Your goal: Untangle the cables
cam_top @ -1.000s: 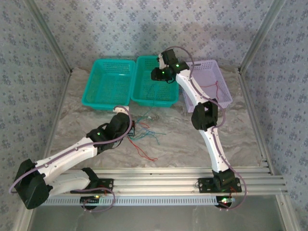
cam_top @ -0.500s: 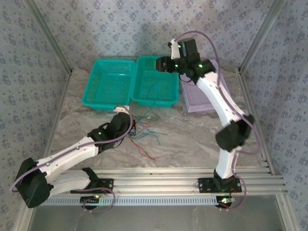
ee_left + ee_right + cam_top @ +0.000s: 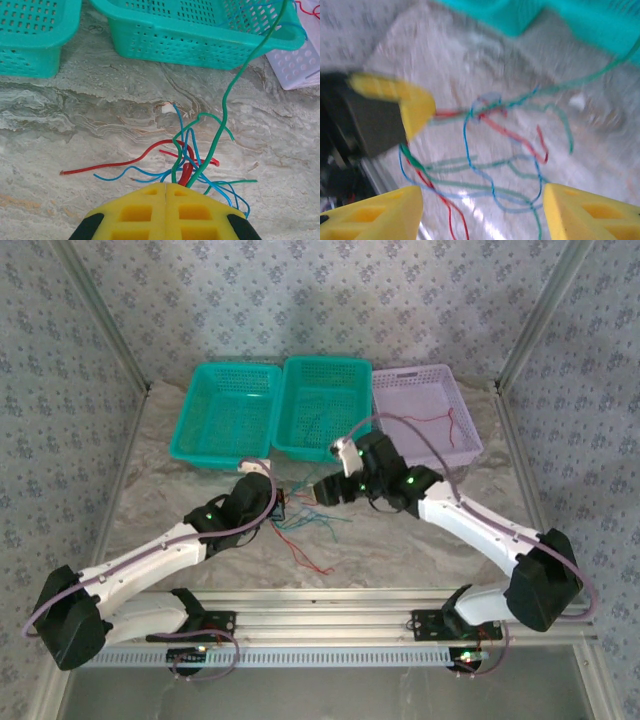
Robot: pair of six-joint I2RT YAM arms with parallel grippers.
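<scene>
Red, blue and green cables (image 3: 192, 150) lie in a loose knot on the marbled bench (image 3: 75, 120). How the strands cross inside the knot is hard to follow, since they are hair-thin in the top view and smeared in the blurred right wrist view. The near ends of several strands are hidden inside the left claw (image 3: 166, 186), whose yellow fingers (image 3: 135, 210) are pressed together with only a seam showing, clamped on the cables. A thicker red piece and a green strand come out right at that seam. From there one long green cable (image 3: 235, 85) climbs away over the rim of the middle teal basket (image 3: 200, 40), its far end cut off by the top edge of the left wrist view. A few blue strands (image 3: 272, 12) show inside that basket, and a red cable (image 3: 441, 421) lies in the lilac basket (image 3: 465, 445) to its right. The right claw (image 3: 482, 200) hangs well above the knot, spread wide and gripping nothing, with one finger cut off at each lower corner of its own view. The tangle spreads on the bench between and just beyond them, but the blur hides whether any strand touches a finger. In the top view the two claws face each other, just beside one another, and the knot fans out toward the near edge, one red strand (image 3: 308, 560) trailing furthest
</scene>
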